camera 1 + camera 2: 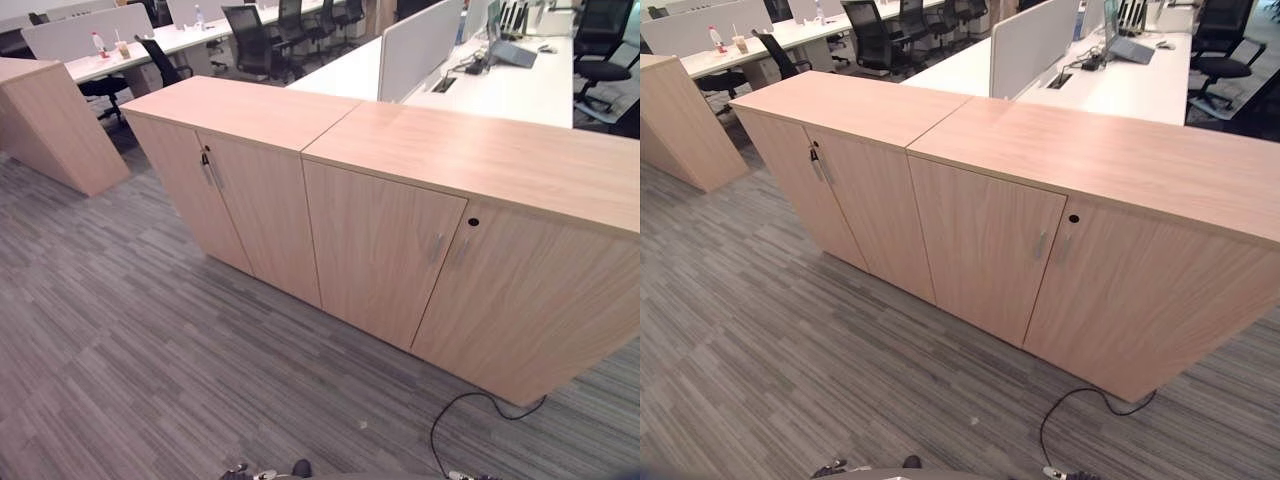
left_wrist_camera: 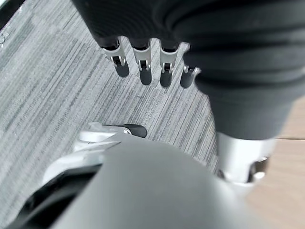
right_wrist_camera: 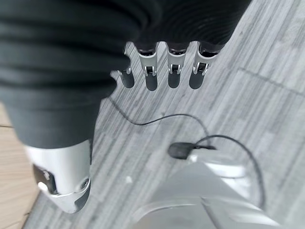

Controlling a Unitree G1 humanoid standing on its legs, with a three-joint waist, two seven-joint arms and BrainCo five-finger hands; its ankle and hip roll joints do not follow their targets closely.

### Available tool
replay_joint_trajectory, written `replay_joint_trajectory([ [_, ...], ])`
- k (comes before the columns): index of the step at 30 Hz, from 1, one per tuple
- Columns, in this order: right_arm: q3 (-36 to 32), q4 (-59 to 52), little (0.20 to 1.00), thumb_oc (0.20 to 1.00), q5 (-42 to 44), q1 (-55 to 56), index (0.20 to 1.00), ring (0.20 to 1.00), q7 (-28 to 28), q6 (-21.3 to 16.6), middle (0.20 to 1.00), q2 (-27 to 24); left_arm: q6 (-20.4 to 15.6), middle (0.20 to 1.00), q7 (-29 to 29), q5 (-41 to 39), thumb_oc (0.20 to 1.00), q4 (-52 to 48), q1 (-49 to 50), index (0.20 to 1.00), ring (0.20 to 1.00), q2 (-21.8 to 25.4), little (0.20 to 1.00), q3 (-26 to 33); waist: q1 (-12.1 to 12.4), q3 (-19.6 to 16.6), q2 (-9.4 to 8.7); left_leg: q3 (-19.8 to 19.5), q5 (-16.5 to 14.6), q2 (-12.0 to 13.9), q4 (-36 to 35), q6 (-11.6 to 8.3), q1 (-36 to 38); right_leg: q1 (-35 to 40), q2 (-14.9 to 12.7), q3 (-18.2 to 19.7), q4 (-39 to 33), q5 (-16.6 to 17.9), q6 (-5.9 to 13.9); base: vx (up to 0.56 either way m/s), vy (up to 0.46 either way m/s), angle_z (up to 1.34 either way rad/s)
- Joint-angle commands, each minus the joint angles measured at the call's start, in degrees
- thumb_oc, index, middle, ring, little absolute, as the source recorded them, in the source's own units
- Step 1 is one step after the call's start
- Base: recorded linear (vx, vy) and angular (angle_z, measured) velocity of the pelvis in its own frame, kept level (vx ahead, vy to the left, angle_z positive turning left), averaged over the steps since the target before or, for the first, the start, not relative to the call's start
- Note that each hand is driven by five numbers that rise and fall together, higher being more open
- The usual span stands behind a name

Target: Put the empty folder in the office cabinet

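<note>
Your left robot hand (image 2: 143, 52) and right robot hand (image 3: 162, 62) both hang over the grey carpet (image 1: 120, 340), fingers straight and holding nothing. Ahead of them stands the office cabinet (image 1: 380, 240), its doors (image 1: 980, 245) closed.

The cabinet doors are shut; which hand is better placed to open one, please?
Probably right: left hand and right hand both hang open and empty, but the nearer cabinet handles sit right of centre.
</note>
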Motion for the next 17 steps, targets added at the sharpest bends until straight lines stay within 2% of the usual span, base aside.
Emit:
replay_joint_trajectory([
  [1, 0.1, 2.0, 1.0, 1.0, -0.5, -2.6, 1.0, 1.0, 0.1, -0.6, 1.0, 0.8, -1.5, 1.0, -2.1, 1.9, 1.0, 0.5, -2.6, 1.0, 1.0, -2.6, 1.0, -1.8, -1.1, -1.1, -0.78, -0.4, -4.8, -2.9, -0.3, 2.2, 4.3, -0.2, 4.3, -1.0, -2.9, 0.1, -1.13, 0.04, 0.133, -0.16],
  [2, 0.1, 2.4, 1.0, 1.0, -0.6, -2.3, 1.0, 1.0, 0.4, -0.4, 1.0, 0.8, -1.7, 1.0, -2.6, 4.0, 1.0, -0.4, -3.1, 1.0, 1.0, -2.6, 1.0, -3.5, -1.4, -1.8, -0.29, 0.5, -5.7, -3.4, -0.3, 2.42, 5.2, 0.5, 4.1, -0.6, -3.4, -0.3, -0.58, 0.03, 0.079, -0.15],
  [6, 0.2, 2.8, 1.0, 1.0, -0.6, -2.2, 1.0, 1.0, 1.0, 0.0, 1.0, 1.1, -2.0, 1.0, -2.6, 5.2, 1.0, -1.1, -3.7, 1.0, 1.0, -2.2, 1.0, -4.4, -1.6, -1.9, -0.18, 1.1, -6.1, -4.1, -0.3, 2.72, 6.2, 2.0, 3.4, 0.1, -3.4, -0.5, -0.19, 0.04, 0.096, -0.23],
  [17, 0.8, 2.3, 1.0, 1.0, -1.2, -2.2, 1.0, 1.0, 0.7, 0.2, 1.0, 1.5, -1.1, 1.0, -1.8, 5.8, 1.0, 2.5, -2.2, 1.0, 1.0, -2.2, 1.0, -1.3, -0.9, -2.2, -0.78, 1.8, -6.6, -4.4, -0.3, 3.33, 7.4, 3.0, 3.4, 1.3, -3.4, -0.1, -0.25, 0.01, 0.018, -0.07],
])
